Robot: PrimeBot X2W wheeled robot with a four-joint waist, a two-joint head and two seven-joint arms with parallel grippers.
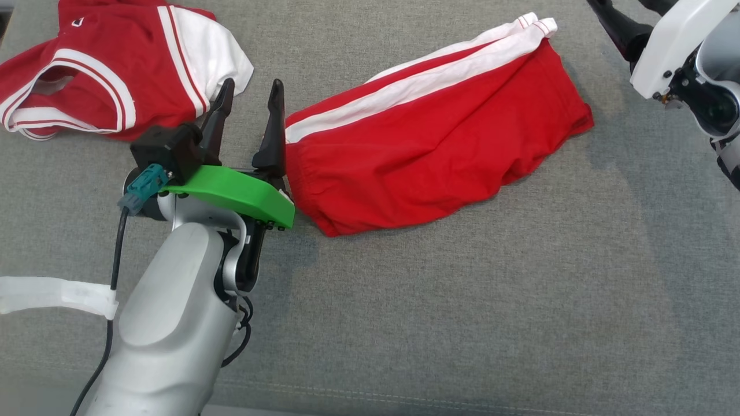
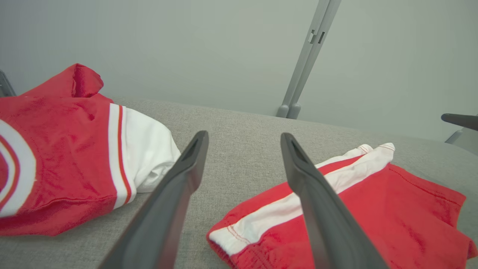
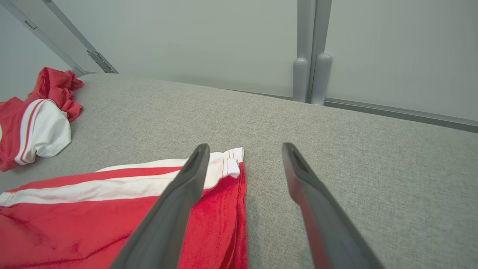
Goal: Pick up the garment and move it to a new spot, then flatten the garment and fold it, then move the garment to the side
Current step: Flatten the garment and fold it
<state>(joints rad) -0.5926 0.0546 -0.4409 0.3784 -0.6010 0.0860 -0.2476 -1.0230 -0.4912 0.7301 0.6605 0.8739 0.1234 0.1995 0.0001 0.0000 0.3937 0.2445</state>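
Note:
The garment, red shorts (image 1: 439, 138) with white side stripes, lies folded on the grey cushion, waistband to the left. My left gripper (image 1: 252, 86) stands open just left of the waistband with nothing between its fingers. In the left wrist view that gripper (image 2: 244, 135) frames bare cushion, with the shorts (image 2: 373, 213) under its right finger. My right gripper (image 1: 618, 26) is at the top right, off the shorts' far end. Its wrist view shows it (image 3: 245, 147) open and empty above the white hem corner of the shorts (image 3: 112, 220).
A red and white jersey (image 1: 110, 69) lies crumpled at the upper left, close to my left gripper. The grey cushion (image 1: 462, 318) stretches wide in front and to the right. A pale wall with a grey post (image 3: 310, 48) rises behind the cushion.

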